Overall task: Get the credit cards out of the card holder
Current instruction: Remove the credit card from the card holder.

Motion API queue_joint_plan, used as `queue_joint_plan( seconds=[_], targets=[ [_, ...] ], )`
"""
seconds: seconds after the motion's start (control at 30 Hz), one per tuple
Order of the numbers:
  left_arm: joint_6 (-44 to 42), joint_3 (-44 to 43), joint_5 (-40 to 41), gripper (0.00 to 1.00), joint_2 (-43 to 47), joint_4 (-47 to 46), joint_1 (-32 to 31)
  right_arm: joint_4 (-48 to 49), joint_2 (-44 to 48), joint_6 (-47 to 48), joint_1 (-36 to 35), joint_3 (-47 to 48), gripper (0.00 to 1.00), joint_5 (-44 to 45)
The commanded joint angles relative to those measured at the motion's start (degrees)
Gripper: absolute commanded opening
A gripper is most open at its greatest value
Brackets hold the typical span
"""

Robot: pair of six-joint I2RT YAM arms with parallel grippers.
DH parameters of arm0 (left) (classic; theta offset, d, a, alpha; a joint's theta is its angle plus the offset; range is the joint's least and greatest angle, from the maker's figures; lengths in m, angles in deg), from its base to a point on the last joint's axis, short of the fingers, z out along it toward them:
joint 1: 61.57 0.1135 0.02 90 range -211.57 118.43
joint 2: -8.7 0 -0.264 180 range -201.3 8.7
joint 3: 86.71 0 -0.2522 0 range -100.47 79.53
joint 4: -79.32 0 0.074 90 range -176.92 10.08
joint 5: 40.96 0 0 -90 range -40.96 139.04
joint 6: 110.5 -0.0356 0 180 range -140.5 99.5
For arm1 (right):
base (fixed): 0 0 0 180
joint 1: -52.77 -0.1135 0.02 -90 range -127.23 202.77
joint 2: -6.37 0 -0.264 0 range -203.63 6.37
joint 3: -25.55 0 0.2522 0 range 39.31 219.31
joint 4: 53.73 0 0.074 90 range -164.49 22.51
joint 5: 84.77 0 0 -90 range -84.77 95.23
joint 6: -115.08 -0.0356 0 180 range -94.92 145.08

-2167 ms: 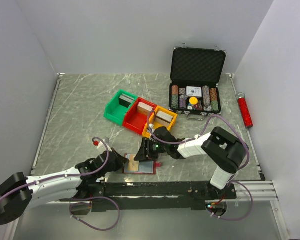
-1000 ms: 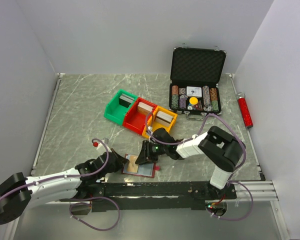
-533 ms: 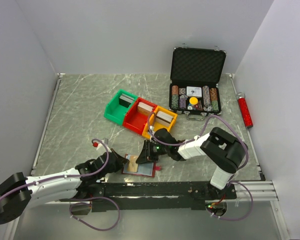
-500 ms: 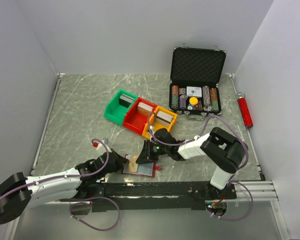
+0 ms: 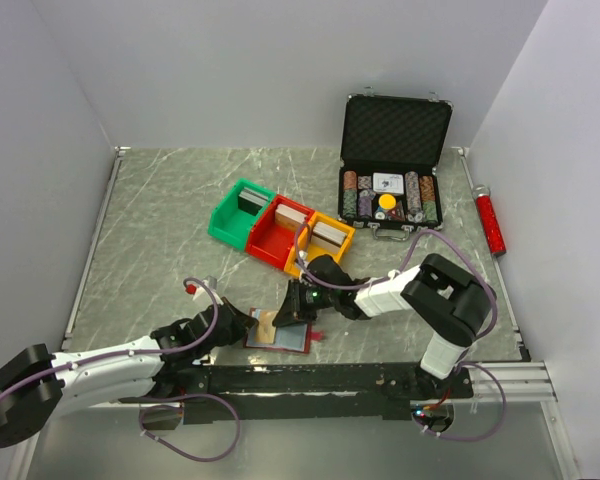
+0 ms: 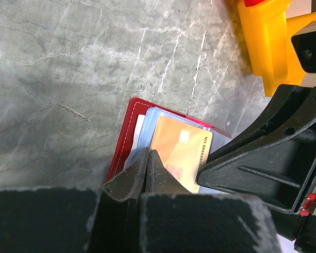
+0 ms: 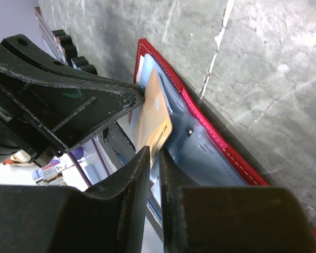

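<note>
The dark-red card holder (image 5: 280, 338) lies open near the table's front edge. An orange credit card (image 6: 181, 153) sticks up from it at a tilt, over a pale blue one (image 6: 143, 132). My left gripper (image 6: 148, 155) is shut, with its tips pressing down on the holder's left side. From the right, my right gripper (image 7: 154, 153) reaches in. Its jaws stand a narrow gap apart, with the lower edge of the orange card (image 7: 155, 113) between them. The holder's red rim (image 7: 216, 137) and its blue-grey sleeves show beside that card.
Green (image 5: 240, 212), red (image 5: 278, 235) and yellow (image 5: 327, 242) bins with card decks stand just behind the holder. An open black chip case (image 5: 395, 130) is at the back right. A red-handled tool (image 5: 491, 222) lies by the right wall.
My right gripper's jaws have narrowed round the orange card's edge. The card stands a little more raised than a second ago. The left gripper has stayed put.
</note>
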Motion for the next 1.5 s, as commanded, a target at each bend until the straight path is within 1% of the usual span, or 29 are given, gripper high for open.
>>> queue_joint_plan(
  seconds=[0.0,0.1,0.2,0.23,0.27,0.37,0.53,0.67,1.0,1.2,1.47],
  targets=[
    [0.05,0.45,-0.92,0.01,-1.39,5.68,-0.99,1.8,-0.04,0.52,0.18,3.31,0.18,0.33],
    [-0.12,0.18,-0.66,0.0,-1.48,5.76,-1.25,0.74,-0.04,0.87,0.18,3.84,0.13,0.42],
    [-0.21,0.1,-0.48,0.01,-1.48,6.03,-1.34,-0.14,0.13,1.22,0.18,4.01,0.05,0.6],
    [-0.12,0.18,-0.39,0.0,-1.3,6.03,-1.34,-0.57,0.22,1.39,0.18,4.02,0.01,0.68],
    [-0.12,0.18,-0.39,0.01,-1.21,6.11,-1.34,-1.01,0.4,1.66,0.18,4.1,0.0,0.77],
    [-0.03,0.27,-0.13,0.01,-0.34,6.82,-1.34,-4.26,1.27,3.15,0.18,4.28,0.0,1.74],
    [0.93,0.89,0.49,0.01,1.42,8.04,-1.34,-13.04,3.21,7.89,0.18,5.95,0.0,4.81],
    [1.55,1.06,0.93,0.01,2.04,8.75,-1.34,-17.01,4.26,10.01,0.18,6.56,0.0,6.22],
    [2.07,0.8,1.28,0.01,1.51,9.37,-1.34,-19.65,6.02,11.5,0.18,6.21,0.0,7.71],
    [2.16,0.8,1.63,0.01,2.21,9.89,-1.34,-21.76,8.57,12.82,0.18,6.21,0.0,8.51],
    [1.38,0.71,2.77,0.01,6.87,11.65,-1.34,-24.04,11.47,14.49,0.18,6.21,0.0,8.42]
  ],
)
